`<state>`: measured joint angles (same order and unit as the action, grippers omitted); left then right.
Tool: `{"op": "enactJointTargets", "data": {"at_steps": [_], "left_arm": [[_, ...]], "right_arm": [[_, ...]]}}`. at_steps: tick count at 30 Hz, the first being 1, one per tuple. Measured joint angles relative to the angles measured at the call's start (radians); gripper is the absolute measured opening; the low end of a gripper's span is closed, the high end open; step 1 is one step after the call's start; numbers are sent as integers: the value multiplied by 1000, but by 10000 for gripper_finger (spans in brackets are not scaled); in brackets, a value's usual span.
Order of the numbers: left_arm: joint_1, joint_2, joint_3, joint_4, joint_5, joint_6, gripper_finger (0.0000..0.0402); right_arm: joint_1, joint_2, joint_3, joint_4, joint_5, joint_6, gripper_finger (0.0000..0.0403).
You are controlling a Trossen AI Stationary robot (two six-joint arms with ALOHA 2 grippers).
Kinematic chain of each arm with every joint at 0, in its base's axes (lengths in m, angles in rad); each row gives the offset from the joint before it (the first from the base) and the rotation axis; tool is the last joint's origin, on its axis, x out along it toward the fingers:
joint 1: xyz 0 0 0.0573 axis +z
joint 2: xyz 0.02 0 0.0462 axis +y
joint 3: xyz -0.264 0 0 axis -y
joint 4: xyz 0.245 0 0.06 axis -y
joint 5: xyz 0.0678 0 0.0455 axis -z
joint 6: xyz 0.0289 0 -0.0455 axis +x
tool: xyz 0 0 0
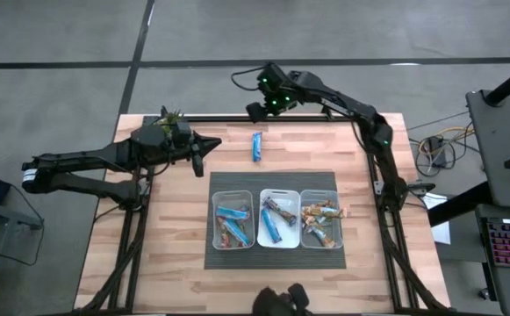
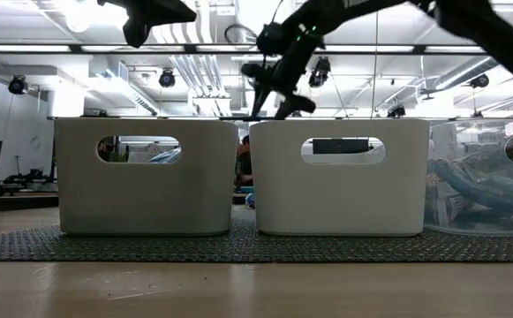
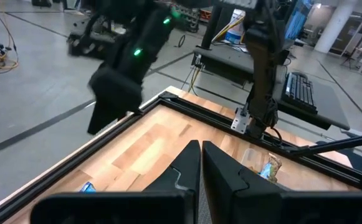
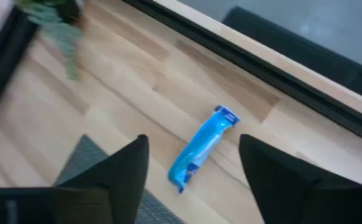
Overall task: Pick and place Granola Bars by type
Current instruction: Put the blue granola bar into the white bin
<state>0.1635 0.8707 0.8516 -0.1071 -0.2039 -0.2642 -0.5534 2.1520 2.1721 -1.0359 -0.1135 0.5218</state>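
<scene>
One blue bar [image 1: 257,146] lies alone on the bare wood beyond the mat [image 1: 272,180]. The right gripper [image 1: 256,111] hangs over the far edge, fingers spread, empty. The left gripper [image 1: 199,161] waits pressed together.

3 bins [image 1: 234,237] on mat [image 1: 272,179] — plant [image 1: 170,116] apart.

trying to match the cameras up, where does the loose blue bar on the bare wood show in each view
High view: blue bar on bare wood above the mat.
Low view: a bit of blue in the gap between the left and middle bins.
Left wrist view: a blue scrap at the bottom edge, perhaps it.
Right wrist view: centre, between the open right gripper's fingers.
Shared landmark: the table's black edge rail.
</scene>
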Motion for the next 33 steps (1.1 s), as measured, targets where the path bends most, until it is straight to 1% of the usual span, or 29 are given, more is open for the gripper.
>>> {"op": "enactJointTargets", "data": {"at_steps": [5, 10, 21, 33], "left_arm": [[0, 0, 0, 0, 0, -4, 0], [0, 0, 0, 0, 0, -26, 0], [0, 0, 0, -1, 0, -36, 0], [0, 3, -1, -3, 0, -51, 0]], "right_arm": [[-18, 113, 91, -58, -3, 31, 279], [-32, 201, 136, -69, -42, 60, 293], [-37, 314, 139, -57, -47, 120, 285], [-37, 320, 99, -49, -53, 134, 279]]}}
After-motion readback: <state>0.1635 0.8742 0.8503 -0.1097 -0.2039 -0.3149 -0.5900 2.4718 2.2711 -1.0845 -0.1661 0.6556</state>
